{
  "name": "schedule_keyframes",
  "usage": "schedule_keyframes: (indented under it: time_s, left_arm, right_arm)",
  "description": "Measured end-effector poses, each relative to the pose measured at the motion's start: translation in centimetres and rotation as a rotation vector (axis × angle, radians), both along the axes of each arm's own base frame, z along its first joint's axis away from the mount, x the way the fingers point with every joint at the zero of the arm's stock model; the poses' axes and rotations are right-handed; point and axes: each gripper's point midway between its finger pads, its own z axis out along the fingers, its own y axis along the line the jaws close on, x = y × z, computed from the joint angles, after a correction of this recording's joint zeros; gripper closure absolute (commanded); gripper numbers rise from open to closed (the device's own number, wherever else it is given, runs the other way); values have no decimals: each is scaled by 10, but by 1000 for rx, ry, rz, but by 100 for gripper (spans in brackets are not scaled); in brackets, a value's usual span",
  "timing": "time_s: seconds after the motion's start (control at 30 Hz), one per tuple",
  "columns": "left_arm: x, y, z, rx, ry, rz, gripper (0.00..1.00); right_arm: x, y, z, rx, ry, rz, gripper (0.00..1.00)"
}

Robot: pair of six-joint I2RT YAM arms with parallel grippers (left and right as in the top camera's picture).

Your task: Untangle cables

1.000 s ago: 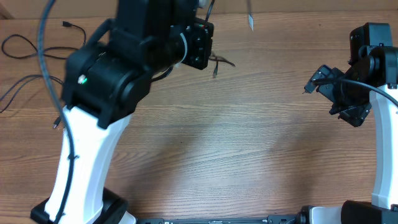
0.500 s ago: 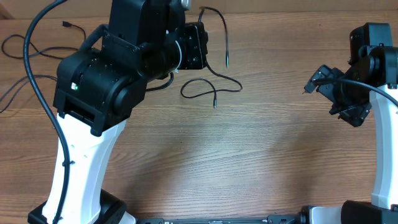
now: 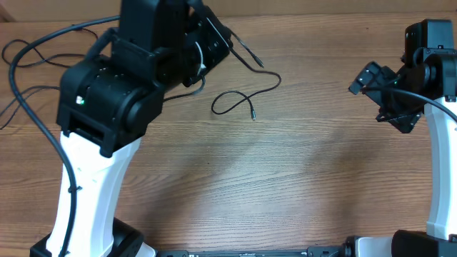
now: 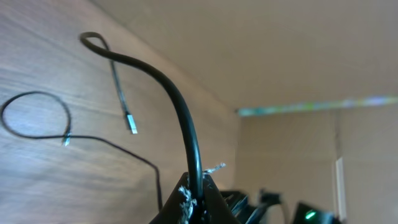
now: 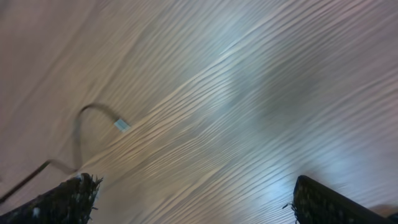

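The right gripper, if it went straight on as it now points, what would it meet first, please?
Most likely bare table, judging by the right wrist view; the cable plug lies off to one side, seemingly outside that line.

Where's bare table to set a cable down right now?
Widest bare patch: table centre, between the loop of the held cable and the right arm, down to the near edge. Crowded: far left, loose cables beside the left arm; also around the left pincer, shut on that cable.

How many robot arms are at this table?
2: the left arm leans over the far left, its claw pinching a cable; the right arm stands at the right edge.
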Motion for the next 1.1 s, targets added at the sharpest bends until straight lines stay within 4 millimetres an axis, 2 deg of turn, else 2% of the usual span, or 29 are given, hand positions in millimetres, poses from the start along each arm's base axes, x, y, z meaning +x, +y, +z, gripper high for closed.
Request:
schedule_keyframes:
  time_s: [0.1,0.17,0.23,0.4,0.53,0.7,0.87,0.97,1.0,1.1]
  left_arm:
    - [2,14,7,-34,-5,50,95]
    - [3,23,10,-56,0,74,96]
    - [2,28,11,-99,26,92,96]
    - [1,24,20,-267,98,79,96]
    - [1,25,29,-382,140,39,96]
    - [-2,31,34,-498,219,19,96]
    - [-5,37,41,-588,277,-9,96]
    - [-10,36,45,-626,305,-43,96]
    - [-11,35,46,-636,310,-56,96]
    - [-16,32,49,-655,330,-91,96]
  right_arm:
    - [4,21,4,99,-22,49,0]
    - [11,40,9,146,-66,147,0]
    - [16,68,12,168,-111,298,0]
    - [15,140,21,157,-230,669,0]
    - [12,182,27,115,-318,848,0]
    - [22,215,43,86,-462,946,0]
    - [34,224,56,71,-556,957,0]
    - [42,227,64,61,-606,956,11]
    - [45,228,66,56,-622,956,25]
    - [50,228,71,44,-653,956,52]
